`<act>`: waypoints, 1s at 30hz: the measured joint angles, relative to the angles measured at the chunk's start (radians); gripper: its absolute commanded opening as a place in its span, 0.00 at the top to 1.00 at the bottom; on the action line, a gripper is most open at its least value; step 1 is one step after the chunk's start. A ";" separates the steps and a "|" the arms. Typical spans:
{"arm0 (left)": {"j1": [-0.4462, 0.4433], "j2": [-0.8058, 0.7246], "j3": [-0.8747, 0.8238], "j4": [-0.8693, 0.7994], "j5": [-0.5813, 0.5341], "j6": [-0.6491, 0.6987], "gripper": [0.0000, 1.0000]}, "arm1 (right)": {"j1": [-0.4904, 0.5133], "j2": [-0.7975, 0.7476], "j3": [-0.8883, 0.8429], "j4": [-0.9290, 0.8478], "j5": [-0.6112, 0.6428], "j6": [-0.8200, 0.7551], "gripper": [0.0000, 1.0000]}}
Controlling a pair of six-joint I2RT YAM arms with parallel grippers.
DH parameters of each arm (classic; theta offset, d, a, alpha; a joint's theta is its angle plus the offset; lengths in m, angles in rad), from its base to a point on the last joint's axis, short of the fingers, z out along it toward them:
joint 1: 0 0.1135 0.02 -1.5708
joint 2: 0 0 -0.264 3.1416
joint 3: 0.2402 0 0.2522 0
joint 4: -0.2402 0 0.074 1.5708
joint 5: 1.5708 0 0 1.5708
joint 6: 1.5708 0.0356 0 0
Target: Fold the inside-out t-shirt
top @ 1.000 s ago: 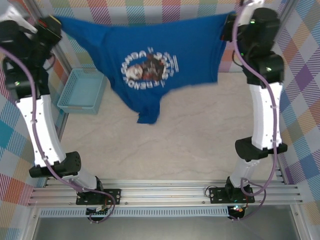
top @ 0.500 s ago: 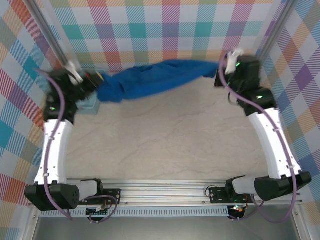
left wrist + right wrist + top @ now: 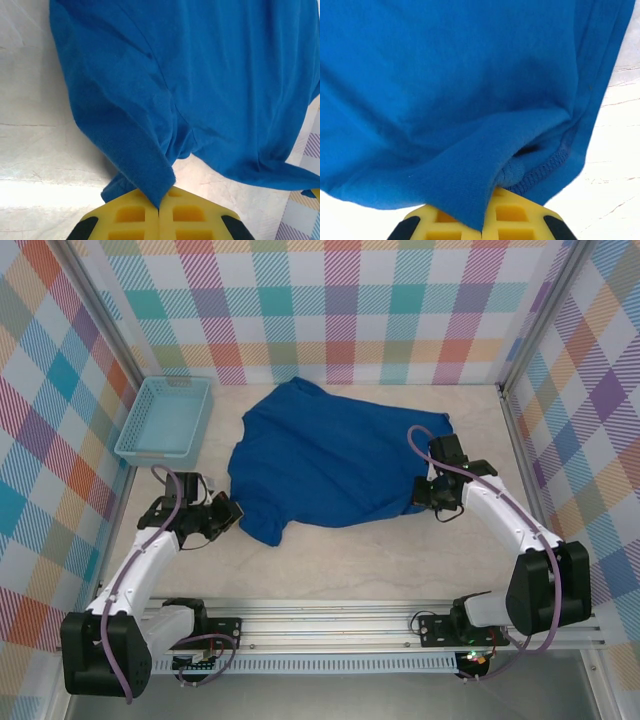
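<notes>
The inside-out t-shirt (image 3: 330, 460) now lies spread on the table (image 3: 350, 570), a plain blue side up. A second ago it hung in the air between the two raised grippers with its print facing the top camera, and half a second ago it was pulled into a bunched rope between them near the back wall.

It stretches from the left gripper (image 3: 232, 512) across to the right gripper (image 3: 425, 490), and reaches away from both toward the back of the table. Each gripper has come down from high above the table to a little above it and is still clamped on the cloth. In the left wrist view the yellow fingers (image 3: 130, 215) are closed together on a folded corner of the shirt, which fans out ahead of them. In the right wrist view the fingers (image 3: 512, 215) pinch a hemmed edge, and a flap of cloth drapes over them.

The light blue basket (image 3: 165, 420) sits beyond the left gripper, beside the left wall and apart from the shirt. The left arm crossed it half a second ago; now all of it is visible.
</notes>
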 measured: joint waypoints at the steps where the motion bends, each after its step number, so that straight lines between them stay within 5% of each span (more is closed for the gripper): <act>1: 0.000 -0.010 0.000 -0.005 -0.010 0.001 1.00 | 0.000 0.001 -0.003 0.001 0.004 0.003 0.99; 17: 0.048 -0.223 0.101 -0.173 -0.159 0.048 1.00 | -0.007 -0.058 -0.043 -0.006 0.069 0.017 1.00; 30: 0.053 -0.319 0.138 -0.324 -0.164 0.105 1.00 | -0.007 -0.196 -0.067 -0.082 0.124 0.018 1.00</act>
